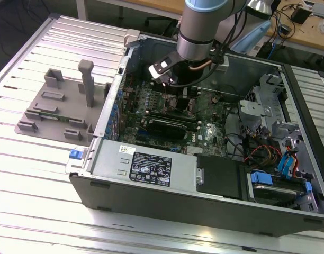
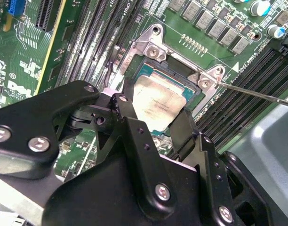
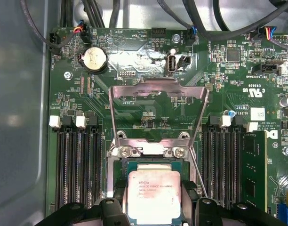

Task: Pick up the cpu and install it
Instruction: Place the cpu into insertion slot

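Exterior view, left to right: a grey tray (image 1: pixel 56 108) sits on the slatted worktop (image 1: pixel 29 180), well apart from me. Next is the open case (image 1: pixel 151 169), lying on its side. My arm (image 1: pixel 204 26) comes down into it, with the gripper (image 1: pixel 179 98) low over the board (image 1: pixel 215 124). The drive cage (image 1: pixel 278 182) is at the case's end on the exterior view's right.

In both wrist views my gripper is clamped on the cpu (image 2: pixel 156 101), one finger (image 2: pixel 134 127) against each of two opposite edges. The cpu (image 3: pixel 153 193) is silver side up, in the socket (image 3: pixel 148 149) opening and square to it. I can't tell whether it is seated or just above. The load plate (image 3: pixel 158 88) is flipped open, away from the socket. A thin lever (image 2: pixel 257 93) juts out beside the socket. RAM slots (image 3: pixel 76 169) flank it on both sides.
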`<state>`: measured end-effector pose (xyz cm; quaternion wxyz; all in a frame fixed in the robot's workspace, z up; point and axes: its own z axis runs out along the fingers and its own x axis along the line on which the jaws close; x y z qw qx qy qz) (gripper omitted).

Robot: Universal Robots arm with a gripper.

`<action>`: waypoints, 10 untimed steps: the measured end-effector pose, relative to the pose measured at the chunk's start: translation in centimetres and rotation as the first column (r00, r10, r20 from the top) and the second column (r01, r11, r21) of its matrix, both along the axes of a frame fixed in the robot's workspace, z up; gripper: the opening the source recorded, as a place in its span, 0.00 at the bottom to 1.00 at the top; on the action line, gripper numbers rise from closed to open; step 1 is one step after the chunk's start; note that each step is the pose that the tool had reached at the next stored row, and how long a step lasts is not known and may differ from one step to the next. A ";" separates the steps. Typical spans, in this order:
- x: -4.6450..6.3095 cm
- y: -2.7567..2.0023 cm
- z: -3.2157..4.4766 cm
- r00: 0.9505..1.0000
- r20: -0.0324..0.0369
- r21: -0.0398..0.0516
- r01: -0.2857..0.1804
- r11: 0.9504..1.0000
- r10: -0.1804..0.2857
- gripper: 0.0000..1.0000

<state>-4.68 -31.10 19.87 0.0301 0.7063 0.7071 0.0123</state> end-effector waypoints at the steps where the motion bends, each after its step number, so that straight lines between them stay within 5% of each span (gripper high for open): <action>1: 0.0 0.00 -0.03 1.000 0.000 0.000 0.000 1.000 0.000 0.54; 10: 0.0 0.00 -0.17 1.000 0.000 0.000 0.000 1.000 0.000 0.54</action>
